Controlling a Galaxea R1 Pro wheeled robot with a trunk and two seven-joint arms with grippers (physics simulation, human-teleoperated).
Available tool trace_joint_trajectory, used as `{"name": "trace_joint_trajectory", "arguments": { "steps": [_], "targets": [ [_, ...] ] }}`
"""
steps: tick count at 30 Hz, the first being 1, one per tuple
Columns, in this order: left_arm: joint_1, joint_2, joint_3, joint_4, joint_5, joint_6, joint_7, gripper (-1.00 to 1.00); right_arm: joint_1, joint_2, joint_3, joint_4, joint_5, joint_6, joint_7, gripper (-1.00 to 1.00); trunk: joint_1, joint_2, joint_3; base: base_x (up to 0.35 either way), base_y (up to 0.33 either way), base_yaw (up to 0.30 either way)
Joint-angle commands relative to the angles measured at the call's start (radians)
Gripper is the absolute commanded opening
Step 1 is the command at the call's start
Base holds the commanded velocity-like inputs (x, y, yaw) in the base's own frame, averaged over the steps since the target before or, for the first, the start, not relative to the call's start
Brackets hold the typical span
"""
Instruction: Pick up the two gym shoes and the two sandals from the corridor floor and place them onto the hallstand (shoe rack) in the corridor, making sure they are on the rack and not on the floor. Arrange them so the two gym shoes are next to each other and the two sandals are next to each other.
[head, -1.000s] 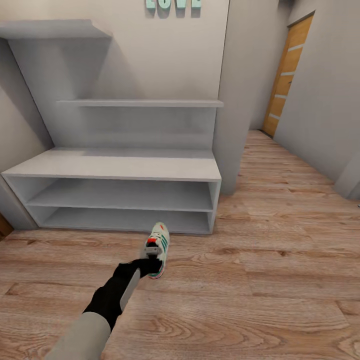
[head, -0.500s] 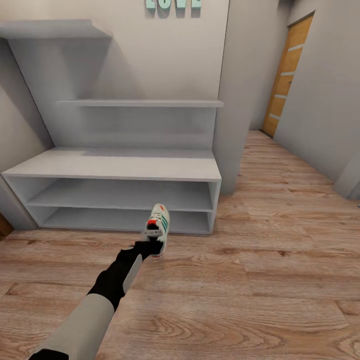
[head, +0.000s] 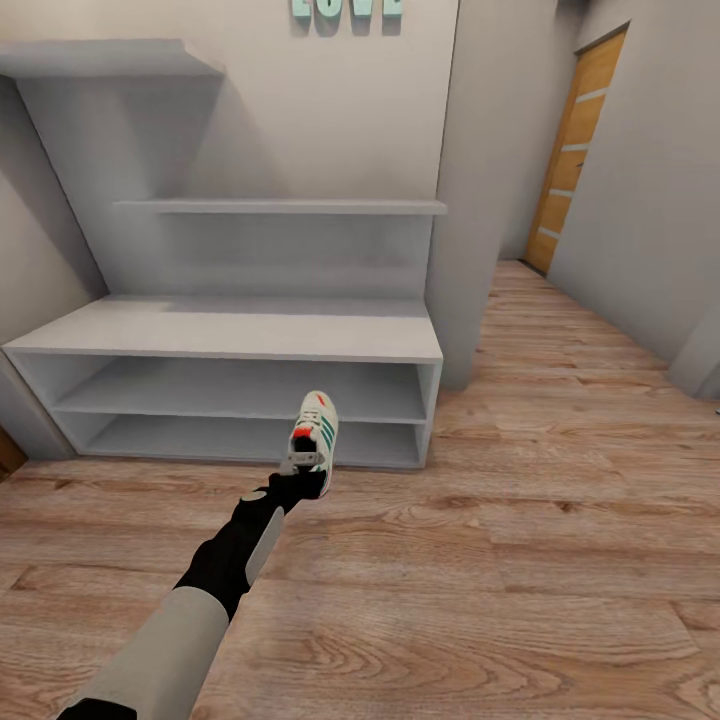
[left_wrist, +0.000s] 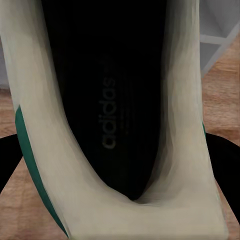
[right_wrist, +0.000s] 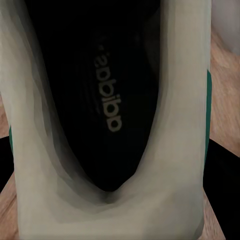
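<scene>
Pointing toe-first toward the hallstand (head: 230, 335), long axis running away from the robot: gym shoe (head: 315, 428), clear of the corridor floor (head: 520, 560), before the lower shelves. Clamped at the heel by left gripper (head: 297, 468). Second gym shoe (right_wrist: 107, 100) pinched in right gripper, dark insole showing.

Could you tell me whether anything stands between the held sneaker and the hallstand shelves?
Nothing visible does. The left claw holds the gym shoe over the wood floor, just before the hallstand, whose bench top and two open shelves look bare.
</scene>
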Motion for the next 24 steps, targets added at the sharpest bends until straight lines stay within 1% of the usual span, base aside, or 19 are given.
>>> {"name": "trace_joint_trajectory", "arguments": {
  "steps": [1, 3, 10, 21, 24],
  "targets": [
    [-0.001, 0.0, -0.001, -0.002, 0.009, 0.005, 0.001, -1.0, -0.001, 0.0, 0.0, -0.001, 0.004, 0.005, 0.0, -1.0, 0.0, 0.0, -0.001, 0.0, 0.0, 0.0],
    [0.0, 0.0, -0.001, -0.002, 0.009, 0.005, 0.001, -1.0, -0.001, 0.0, 0.0, -0.001, 0.004, 0.005, 0.0, -1.0, 0.0, 0.0, -0.001, 0.0, 0.0, 0.0],
    [0.0, 0.0, -0.001, -0.003, 0.009, 0.005, 0.0, -1.0, -0.001, 0.001, 0.0, -0.001, 0.004, 0.005, 0.0, -1.0, 0.027, -0.049, -0.031, 0.0, 0.0, 0.0],
    [0.0, 0.0, -0.005, -0.003, 0.009, 0.005, 0.0, -1.0, -0.001, 0.002, 0.0, -0.001, 0.004, 0.005, 0.0, -1.0, 0.032, -0.052, -0.091, 0.0, 0.0, 0.0],
    [0.0, 0.0, -0.006, -0.003, 0.009, 0.005, 0.0, -1.0, -0.001, 0.003, 0.0, -0.001, 0.004, 0.005, -0.001, -1.0, 0.032, -0.052, -0.095, 0.0, 0.0, 0.0]
  ]
}}
